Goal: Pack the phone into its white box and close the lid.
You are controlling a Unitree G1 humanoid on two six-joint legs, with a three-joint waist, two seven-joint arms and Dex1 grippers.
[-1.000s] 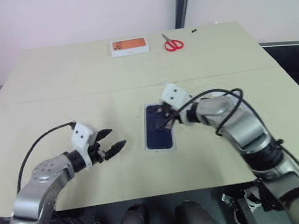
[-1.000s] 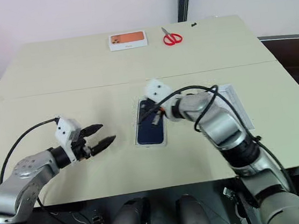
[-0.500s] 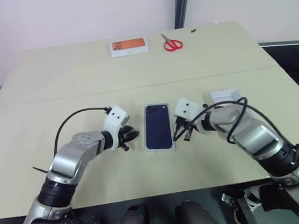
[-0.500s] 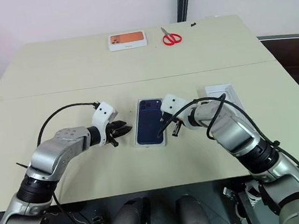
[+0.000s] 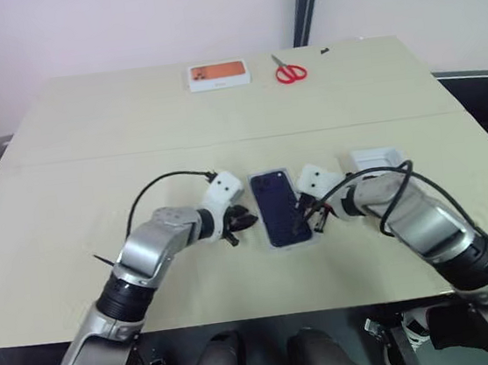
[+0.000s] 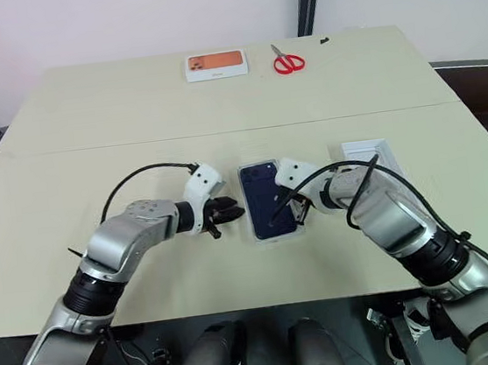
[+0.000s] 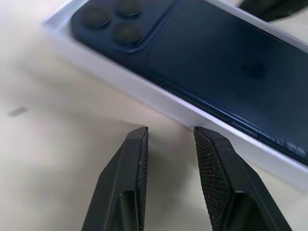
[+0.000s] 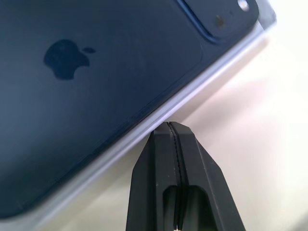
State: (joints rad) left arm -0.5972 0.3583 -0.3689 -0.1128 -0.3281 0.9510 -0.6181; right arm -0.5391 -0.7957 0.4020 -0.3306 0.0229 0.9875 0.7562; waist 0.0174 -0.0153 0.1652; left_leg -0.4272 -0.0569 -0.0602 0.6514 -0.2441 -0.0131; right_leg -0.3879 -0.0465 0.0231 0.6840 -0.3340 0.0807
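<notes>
beige table point(image 5: 89, 138), left gripper point(image 5: 245, 221) and right gripper point(image 5: 305, 220) flanking open box with phone

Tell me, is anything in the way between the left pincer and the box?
No, nothing visible. The left pincer points at the white side wall of the box, jaws a little open, with just bare table between them.

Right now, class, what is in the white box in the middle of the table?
The phone, dark-blue back facing up, sits in the white box. The box is open, and the phone is in plain view.
</notes>
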